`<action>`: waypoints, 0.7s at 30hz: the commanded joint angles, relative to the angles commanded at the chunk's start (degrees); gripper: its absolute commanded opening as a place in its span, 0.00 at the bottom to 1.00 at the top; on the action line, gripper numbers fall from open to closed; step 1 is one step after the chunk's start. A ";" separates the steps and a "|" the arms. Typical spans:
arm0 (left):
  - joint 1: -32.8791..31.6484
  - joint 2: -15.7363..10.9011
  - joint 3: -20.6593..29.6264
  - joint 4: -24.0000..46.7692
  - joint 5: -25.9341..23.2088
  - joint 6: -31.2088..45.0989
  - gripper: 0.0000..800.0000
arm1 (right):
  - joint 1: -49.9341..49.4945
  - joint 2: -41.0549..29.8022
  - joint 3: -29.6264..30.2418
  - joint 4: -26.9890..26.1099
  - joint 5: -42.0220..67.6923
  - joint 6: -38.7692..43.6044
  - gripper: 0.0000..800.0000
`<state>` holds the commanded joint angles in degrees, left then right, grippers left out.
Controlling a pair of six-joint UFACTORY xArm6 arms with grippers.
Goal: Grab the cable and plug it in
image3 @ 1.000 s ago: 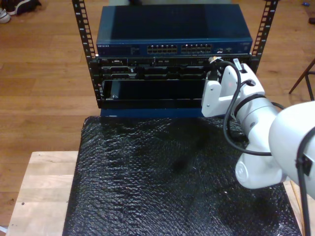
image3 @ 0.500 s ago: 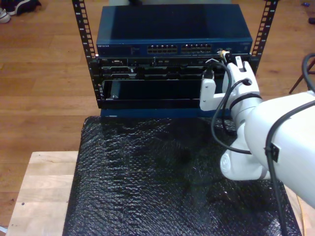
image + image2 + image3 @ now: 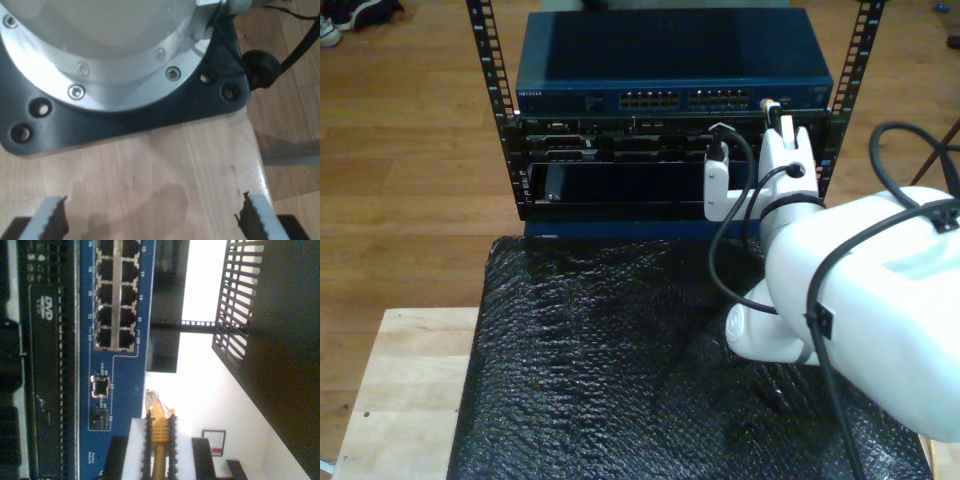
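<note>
second tool: my second gripper (image 3: 159, 440) pinches the cable (image 3: 159, 432) just behind its clear plug (image 3: 154, 401), serrated pads (image 3: 172, 445) pressed on both sides of the yellow boot
cable location: plug tip sticks out past the pads, close in front of the blue network switch (image 3: 670, 62), off to the side of the port bank (image 3: 117, 295) and near the two small single ports (image 3: 101, 386); in the exterior view the plug (image 3: 772, 104) sits at the switch face towards the exterior view's right
first tool: my first gripper (image 3: 150, 220) is spread wide, nothing between its pads (image 3: 55, 220), parked over a wooden table (image 3: 165, 170) beside a black arm base plate (image 3: 125, 117)
step: judged as final alignment before insertion, plug not yet in a socket
risk 1: plug looks offset from any RJ45 opening; pushing straight in would hit the blue faceplate and bend or skid the plug in the pads
risk 2: latch tab orientation can't be read; wrong way round means it jams, no click
risk 3: the small ports nearby may not be RJ45; wrong socket if lateral shift is short
risk 4: black arm cable (image 3: 720, 230) loops close to the rack (image 3: 495, 90); could snag on approach
</note>
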<state>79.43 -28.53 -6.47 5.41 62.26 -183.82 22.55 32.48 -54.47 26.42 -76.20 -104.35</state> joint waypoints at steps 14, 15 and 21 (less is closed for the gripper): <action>0.00 0.00 0.09 0.00 0.00 0.00 1.00 | 2.02 3.08 -3.69 3.96 -0.88 0.44 0.00; 0.00 0.00 0.09 0.00 0.00 0.00 1.00 | 2.29 3.08 -3.69 3.96 -0.88 0.53 0.00; 0.00 0.00 0.09 0.00 0.00 -0.09 1.00 | 2.55 4.31 -4.57 3.96 -0.97 1.23 0.00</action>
<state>79.43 -28.53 -6.38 5.41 62.26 -183.91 25.10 36.79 -59.04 30.37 -77.16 -103.12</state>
